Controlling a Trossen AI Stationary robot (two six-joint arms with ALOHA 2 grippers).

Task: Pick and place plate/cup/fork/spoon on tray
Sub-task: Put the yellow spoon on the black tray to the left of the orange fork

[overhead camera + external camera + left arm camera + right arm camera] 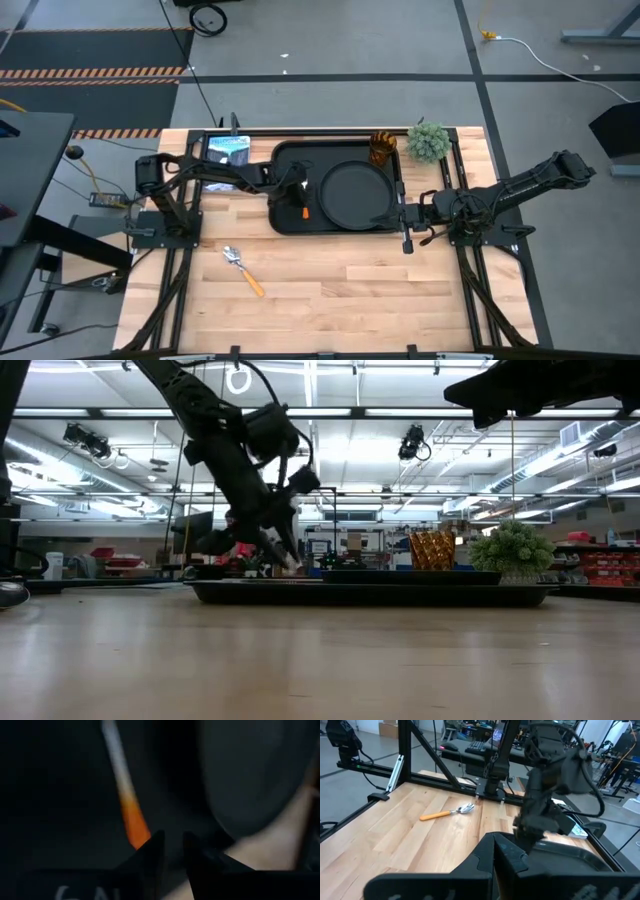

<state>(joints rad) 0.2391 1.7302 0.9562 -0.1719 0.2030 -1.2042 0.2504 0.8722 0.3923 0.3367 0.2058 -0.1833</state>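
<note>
the left gripper hangs over the tray beside the plate, fingers nearly closed, an orange-handled utensil just ahead; right gripper closed.

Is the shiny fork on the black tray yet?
No, the fork lies on the bare wooden table, apart from the tray that holds the plate.

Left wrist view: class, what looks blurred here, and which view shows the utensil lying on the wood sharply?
In the left wrist view, an orange-handled utensil and the plate are soft, out of focus, against the dark tray; whether it is fork or spoon cannot be told. The right wrist view shows the utensil on the wood crisply.
</note>
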